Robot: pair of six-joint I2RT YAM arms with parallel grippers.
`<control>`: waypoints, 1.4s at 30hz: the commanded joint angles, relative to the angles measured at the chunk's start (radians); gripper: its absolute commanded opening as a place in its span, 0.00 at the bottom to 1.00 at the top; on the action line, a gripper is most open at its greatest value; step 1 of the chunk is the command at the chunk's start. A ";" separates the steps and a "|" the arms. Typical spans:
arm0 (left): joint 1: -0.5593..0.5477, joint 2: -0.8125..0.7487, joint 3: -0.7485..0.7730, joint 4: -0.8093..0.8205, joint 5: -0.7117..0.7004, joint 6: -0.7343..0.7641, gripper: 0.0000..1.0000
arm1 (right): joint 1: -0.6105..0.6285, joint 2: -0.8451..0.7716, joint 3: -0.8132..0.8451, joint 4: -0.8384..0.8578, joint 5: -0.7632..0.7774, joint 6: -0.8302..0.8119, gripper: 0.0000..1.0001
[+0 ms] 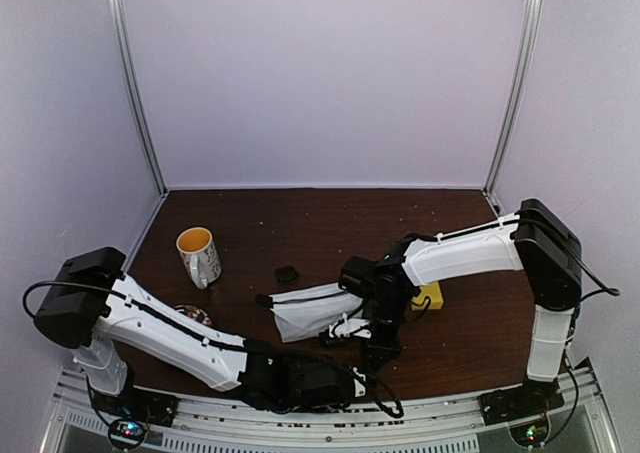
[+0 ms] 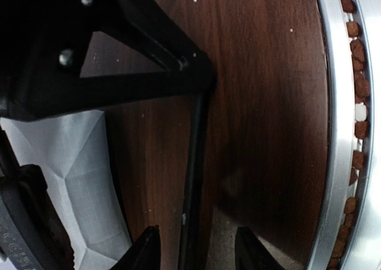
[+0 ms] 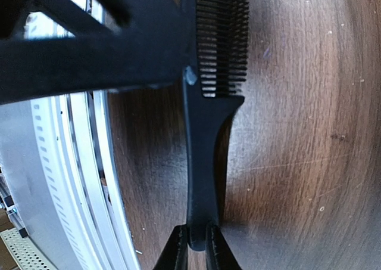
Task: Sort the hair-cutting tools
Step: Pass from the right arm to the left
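A slim black comb [image 3: 202, 163] hangs just above the brown table near its front edge, and my right gripper [image 3: 197, 246] is shut on the handle end. Seen edge-on in the left wrist view, the comb [image 2: 193, 163] runs down between the fingers of my left gripper [image 2: 196, 249], which stands open with a gap on each side. In the top view the two grippers face each other, left gripper [image 1: 350, 381] and right gripper [image 1: 380, 351]. A small black square piece [image 1: 287, 272] lies behind the white pouch [image 1: 310, 308]. Scissors and trimmer are not clearly visible.
A yellow sponge block [image 1: 430, 295] sits under the right arm. A mug [image 1: 198, 255] with a yellow inside stands at the left. The metal front rail [image 2: 339, 133] holds brown pellets. The pouch [image 2: 89, 180] lies close beside the left fingers.
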 commanded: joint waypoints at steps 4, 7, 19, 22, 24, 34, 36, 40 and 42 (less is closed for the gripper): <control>0.033 0.035 -0.005 0.047 0.003 0.017 0.40 | -0.003 0.045 -0.013 -0.022 0.036 -0.003 0.10; 0.048 0.041 -0.009 0.046 -0.001 0.013 0.38 | -0.005 0.043 -0.013 -0.022 0.033 -0.005 0.10; 0.063 0.077 0.001 0.046 0.020 0.028 0.23 | -0.005 0.043 -0.008 -0.026 0.032 -0.005 0.10; 0.063 0.080 0.009 0.042 0.020 0.033 0.17 | -0.005 0.039 -0.008 -0.026 0.033 -0.005 0.10; 0.063 0.081 0.017 0.032 0.026 0.035 0.10 | -0.005 0.031 -0.003 -0.033 0.034 -0.006 0.11; 0.063 -0.097 0.122 -0.108 0.187 0.036 0.02 | -0.146 -0.298 0.085 -0.291 -0.069 -0.164 0.38; 0.065 -0.119 0.189 -0.150 0.247 0.030 0.02 | -0.196 -0.356 0.110 -0.332 -0.098 -0.185 0.38; 0.093 -0.179 0.258 -0.184 0.327 0.015 0.01 | -0.342 -0.439 0.122 -0.272 -0.107 -0.131 0.40; 0.132 -0.218 0.272 -0.165 0.366 -0.005 0.01 | -0.412 -0.464 0.107 -0.185 -0.077 -0.039 0.40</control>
